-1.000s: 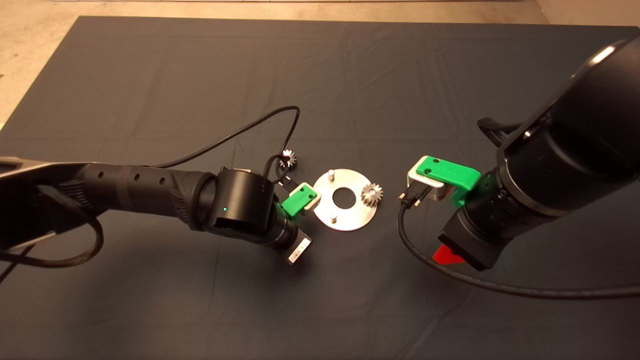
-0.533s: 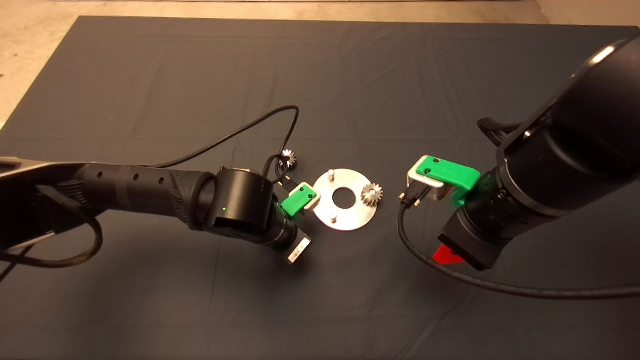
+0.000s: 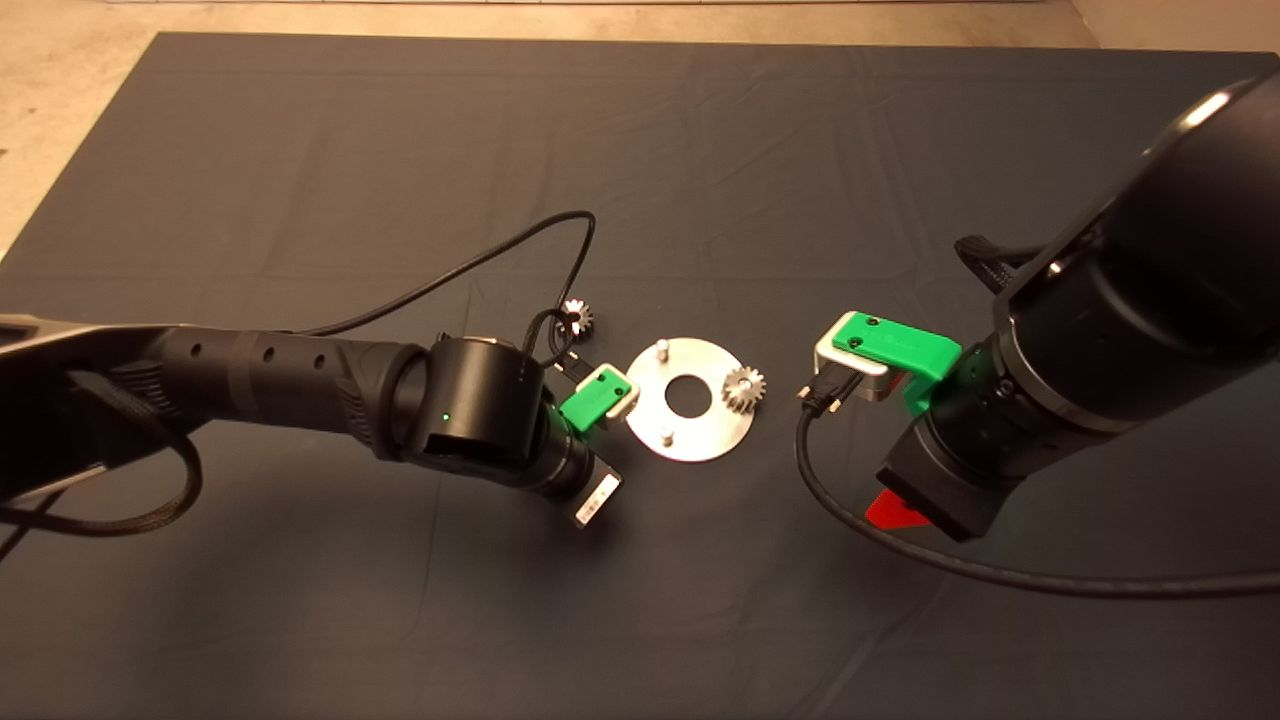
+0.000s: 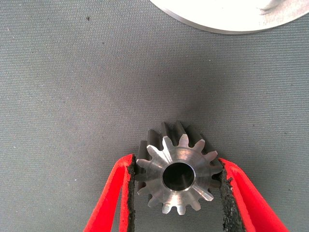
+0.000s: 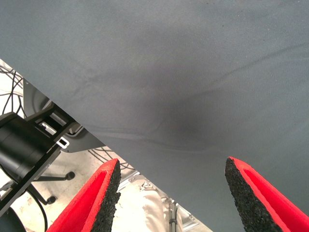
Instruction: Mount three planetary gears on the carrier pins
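The silver disc lies mid-mat with two bare carrier pins. One planetary gear sits on the disc's right side. A second gear lies on the mat behind the left arm's cable. In the left wrist view my left gripper is shut on a third gear, pads against its teeth, just off the disc's rim. In the head view that gear is hidden under the left wrist, left of the disc. My right gripper is open and holds nothing, right of the disc.
A black cable loops from the left wrist over the mat behind the disc. Another thick cable hangs from the right wrist. The right wrist view shows the mat's edge with equipment and floor beyond it.
The left gripper has closed a little. The right arm, disc and gears have not moved.
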`<state>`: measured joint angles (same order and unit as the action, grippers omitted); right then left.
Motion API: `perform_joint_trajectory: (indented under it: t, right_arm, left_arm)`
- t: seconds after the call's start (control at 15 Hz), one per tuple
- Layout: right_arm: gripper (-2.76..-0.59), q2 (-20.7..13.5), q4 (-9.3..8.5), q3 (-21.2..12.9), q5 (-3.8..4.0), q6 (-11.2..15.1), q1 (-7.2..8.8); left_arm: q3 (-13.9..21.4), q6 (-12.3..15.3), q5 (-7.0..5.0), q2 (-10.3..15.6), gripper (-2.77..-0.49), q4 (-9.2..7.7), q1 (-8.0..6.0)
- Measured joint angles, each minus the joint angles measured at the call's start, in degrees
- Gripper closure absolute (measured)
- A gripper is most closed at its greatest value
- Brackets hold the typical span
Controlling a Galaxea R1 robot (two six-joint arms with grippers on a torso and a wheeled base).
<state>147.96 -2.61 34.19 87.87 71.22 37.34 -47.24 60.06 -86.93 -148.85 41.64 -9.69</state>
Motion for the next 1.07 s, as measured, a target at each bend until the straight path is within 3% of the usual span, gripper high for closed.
perform_joint_trajectory:
  t: [0.2,0.47,0.73,1.07]
  right_arm:
    - [-1.6,-0.02,0.0,0.0,0.0,-0.02,0.0]
    - [-1.6,-0.02,0.0,0.0,0.0,-0.02,0.11]
    - [-1.6,-0.02,-0.02,0.0,-0.02,-0.01,0.15]
    - [-1.6,-0.02,-0.02,0.0,-0.02,-0.02,0.15]
  left_arm:
    - [0.0,0.06,-0.08,-0.05,-0.88,-0.13,-0.16]
    - [-0.02,0.33,-0.67,-0.68,-0.88,-0.85,-3.51]
    - [-0.06,0.44,-0.55,-2.1,-0.88,-4.01,-5.25]
    - [-0.68,0.51,-0.74,-3.73,-0.87,-7.44,-8.47]
